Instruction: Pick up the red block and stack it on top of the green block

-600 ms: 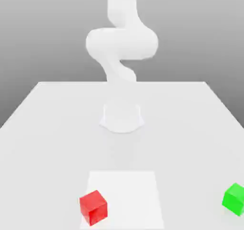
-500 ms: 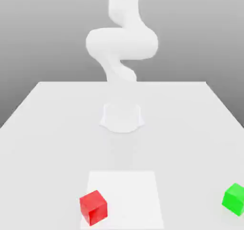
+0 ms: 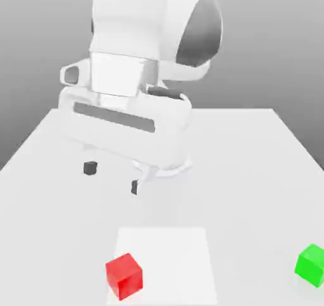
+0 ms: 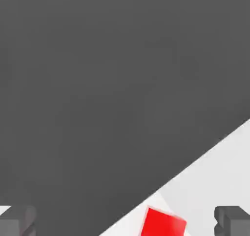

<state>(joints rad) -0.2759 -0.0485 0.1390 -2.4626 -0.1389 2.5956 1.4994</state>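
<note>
The red block (image 3: 124, 276) sits on the table near its front edge, at the left corner of a brighter white square patch (image 3: 168, 260). Far over at the exterior view's right, the green block (image 3: 312, 265) rests on the table. My gripper (image 3: 112, 177) hangs above the table, well above the red block, its two dark fingertips (image 3: 90, 168) spread wide apart and holding nothing. In the hand view the red block (image 4: 163, 223) lies between the two fingertips (image 4: 233, 219), well below them.
The white arm and hand body (image 3: 136, 89) loom large over the middle of the white table (image 3: 253, 165). The table's edge (image 4: 195, 166) runs diagonally through the hand view, with dark floor beyond it.
The arm has swung forward and down. Its hand now hangs high over the table, above the red block. Both blocks lie where they were.
</note>
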